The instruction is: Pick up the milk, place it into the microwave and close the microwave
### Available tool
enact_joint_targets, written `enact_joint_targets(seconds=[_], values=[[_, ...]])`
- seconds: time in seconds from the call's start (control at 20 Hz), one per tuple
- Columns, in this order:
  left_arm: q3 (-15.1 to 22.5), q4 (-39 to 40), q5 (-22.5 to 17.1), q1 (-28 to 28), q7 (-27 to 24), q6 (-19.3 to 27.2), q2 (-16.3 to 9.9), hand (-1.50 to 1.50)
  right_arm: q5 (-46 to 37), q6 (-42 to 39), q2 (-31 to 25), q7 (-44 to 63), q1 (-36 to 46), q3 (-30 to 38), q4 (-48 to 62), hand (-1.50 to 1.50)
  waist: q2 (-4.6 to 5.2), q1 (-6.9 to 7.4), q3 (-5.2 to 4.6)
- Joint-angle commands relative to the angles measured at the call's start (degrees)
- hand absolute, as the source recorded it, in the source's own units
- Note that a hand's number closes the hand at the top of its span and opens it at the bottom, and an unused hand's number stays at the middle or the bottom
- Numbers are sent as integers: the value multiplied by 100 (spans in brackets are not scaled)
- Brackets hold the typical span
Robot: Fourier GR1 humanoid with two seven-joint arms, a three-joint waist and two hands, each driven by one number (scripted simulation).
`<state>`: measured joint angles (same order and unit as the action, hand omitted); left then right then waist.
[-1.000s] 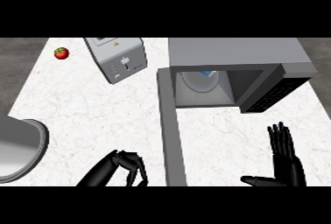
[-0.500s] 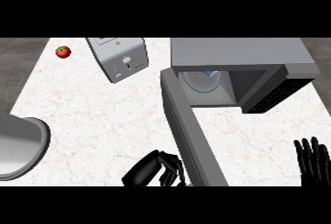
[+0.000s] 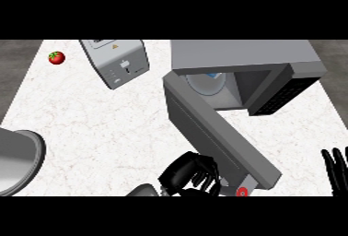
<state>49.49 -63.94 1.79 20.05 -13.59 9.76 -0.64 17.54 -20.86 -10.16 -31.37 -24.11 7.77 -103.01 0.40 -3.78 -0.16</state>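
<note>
White counter holds a microwave [image 3: 245, 57], its door [image 3: 217, 133] half open. Curled left hand [image 3: 192, 177] touches that door, holding nothing; right hand [image 3: 336, 166] rests open. I cannot see the milk clearly; the stiff door looks easy to push.

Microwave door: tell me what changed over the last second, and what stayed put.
The microwave door has swung partway toward closing, its free end now angling right. The left hand, fingers curled, has come up against the door's outer face near that end. The right hand has slid out to the view's right edge. The tomato, toaster and microwave body stayed put.
</note>
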Motion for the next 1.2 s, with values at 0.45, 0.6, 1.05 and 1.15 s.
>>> enact_joint_targets(seconds=[0.45, 0.6, 1.05, 1.15], values=[[281, 178, -1794, 1288, -211, 1711, 62, 150, 286, -197, -298, 562, 82, -117, -875, -150, 157, -699, -46], [28, 164, -2106, 1525, -658, 1901, 62, -150, 362, -184, -443, 557, 203, 97, -982, -150, 198, -841, -54], [-16, 554, -2839, 2147, -982, 2370, 63, -150, 861, -431, -635, 826, 358, 66, -1135, -150, 291, -1256, -29], [-29, 745, -2886, 2318, -1086, 2401, 63, -150, 940, -420, -641, 810, 487, 111, -1094, -150, 337, -1293, -17]])
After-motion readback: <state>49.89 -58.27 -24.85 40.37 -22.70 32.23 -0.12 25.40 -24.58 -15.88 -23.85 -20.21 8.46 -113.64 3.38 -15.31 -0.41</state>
